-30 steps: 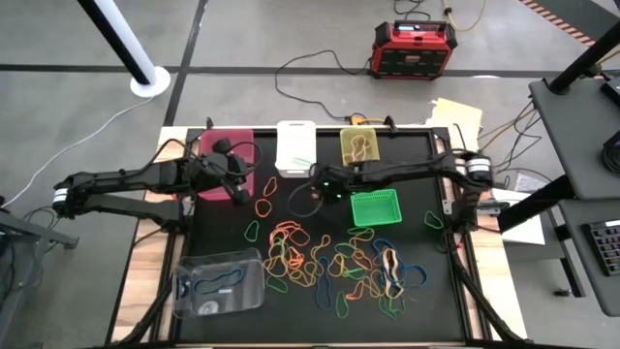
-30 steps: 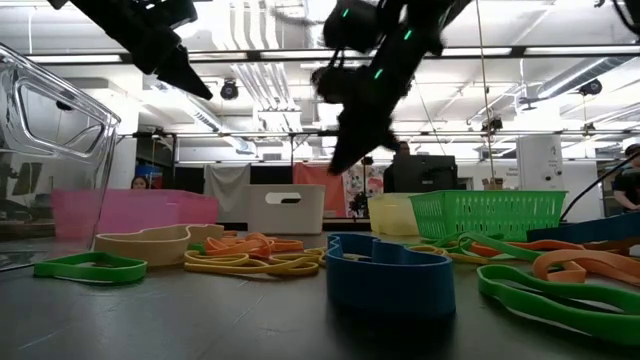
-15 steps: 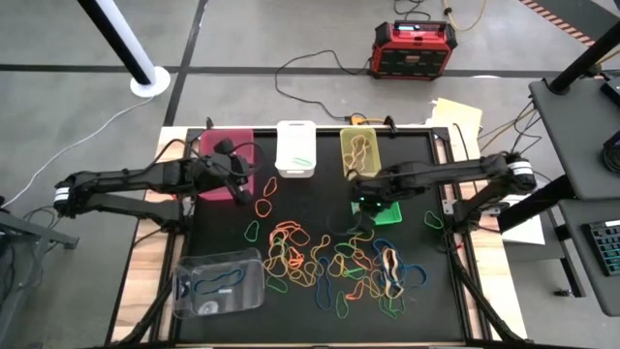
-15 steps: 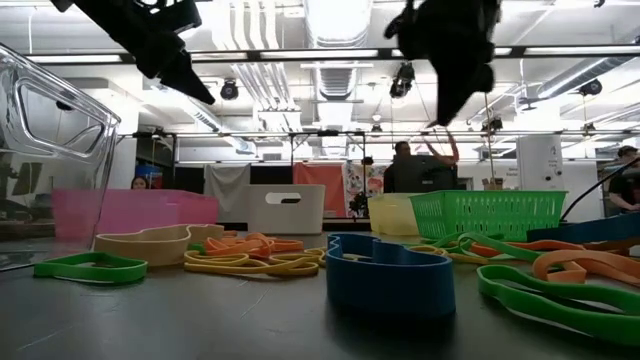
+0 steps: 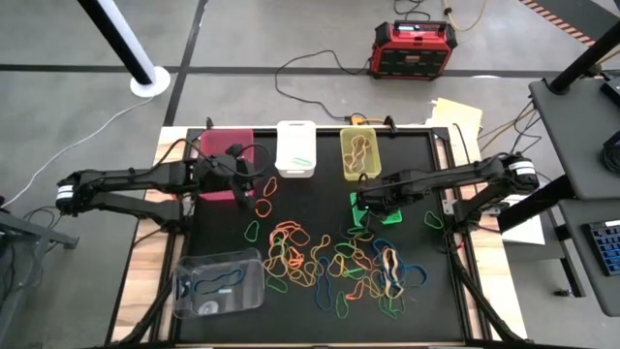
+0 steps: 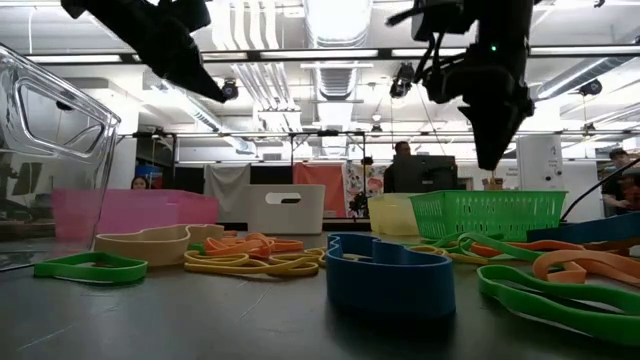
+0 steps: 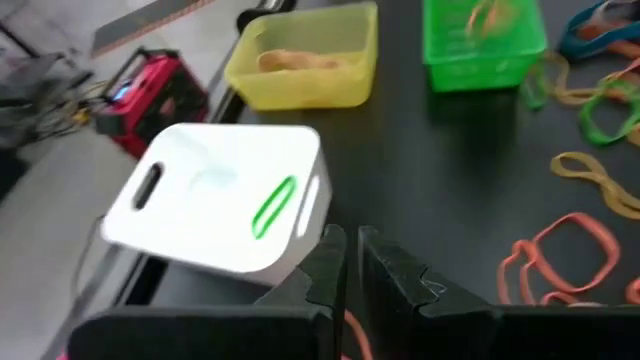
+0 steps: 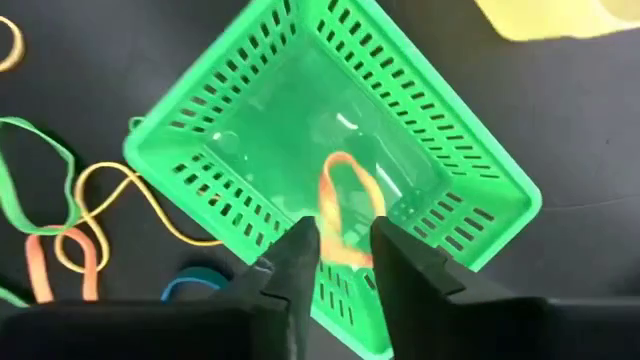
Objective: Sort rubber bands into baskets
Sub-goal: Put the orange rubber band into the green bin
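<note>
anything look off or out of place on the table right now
The green mesh basket sits askew, turned diagonally in the right wrist view, while the pink, white and yellow baskets line up squarely along the far edge. The right claw is above it, with an orange rubber band there.

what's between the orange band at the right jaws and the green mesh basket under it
Nothing visible. The right gripper hangs directly over the green mesh basket, jaws slightly apart, and the orange rubber band dangles at them above the basket's bare floor. No other band, bin or arm crosses that gap.
</note>
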Robot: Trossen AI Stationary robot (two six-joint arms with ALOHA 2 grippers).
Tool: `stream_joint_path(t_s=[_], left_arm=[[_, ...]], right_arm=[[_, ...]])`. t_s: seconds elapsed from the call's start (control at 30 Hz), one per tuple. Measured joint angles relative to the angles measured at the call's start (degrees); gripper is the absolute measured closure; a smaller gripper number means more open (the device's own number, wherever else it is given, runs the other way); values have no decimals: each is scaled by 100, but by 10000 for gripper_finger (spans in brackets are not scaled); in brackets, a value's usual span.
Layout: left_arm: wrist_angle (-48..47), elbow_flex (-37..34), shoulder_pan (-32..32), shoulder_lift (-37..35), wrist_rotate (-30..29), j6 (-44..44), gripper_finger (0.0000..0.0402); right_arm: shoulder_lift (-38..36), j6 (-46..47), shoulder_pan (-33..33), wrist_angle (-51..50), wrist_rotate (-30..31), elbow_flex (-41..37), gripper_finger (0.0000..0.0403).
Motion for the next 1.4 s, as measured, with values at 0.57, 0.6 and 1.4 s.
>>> stream_joint_path(t_s=[0.57,0.6,1.4], left_arm=[[420,8,-258,438,753,-699,387],[461,10,-320,509,753,-701,387],[468,503,-702,3058,1187,-873,387]], right_arm=[[-68,-1173,16,1589,733,17,197],[-68,-1329,21,1741,732,-15,195],[-1215,-3019,695,6260,728,-1798,192]])
